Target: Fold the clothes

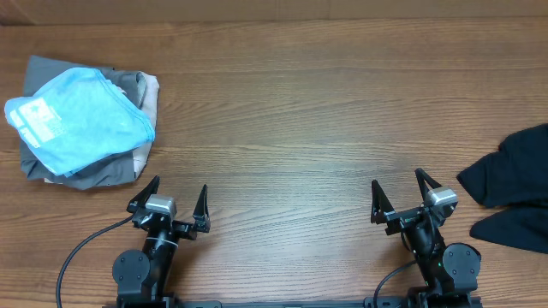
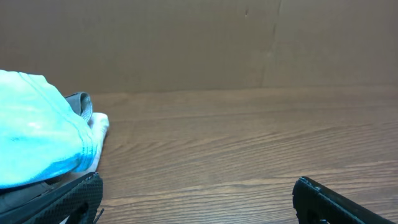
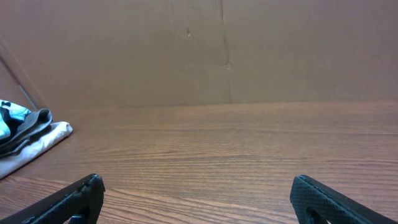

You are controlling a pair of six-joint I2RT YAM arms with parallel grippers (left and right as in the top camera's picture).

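The black T-shirt [image 1: 515,186] lies crumpled at the right edge of the table in the overhead view, partly cut off by the frame. It does not show in either wrist view. My right gripper [image 1: 399,190] is open and empty near the front edge, left of the shirt and apart from it; its fingers frame bare wood in the right wrist view [image 3: 196,196]. My left gripper [image 1: 179,195] is open and empty near the front left; in the left wrist view [image 2: 199,199] its fingers are spread over bare wood.
A light blue garment with white print [image 1: 79,117] lies on a pile of grey folded garments [image 1: 110,169] at the left, just beyond my left gripper. It also shows in the left wrist view [image 2: 37,134]. The wooden table [image 1: 300,111] stretches between the piles.
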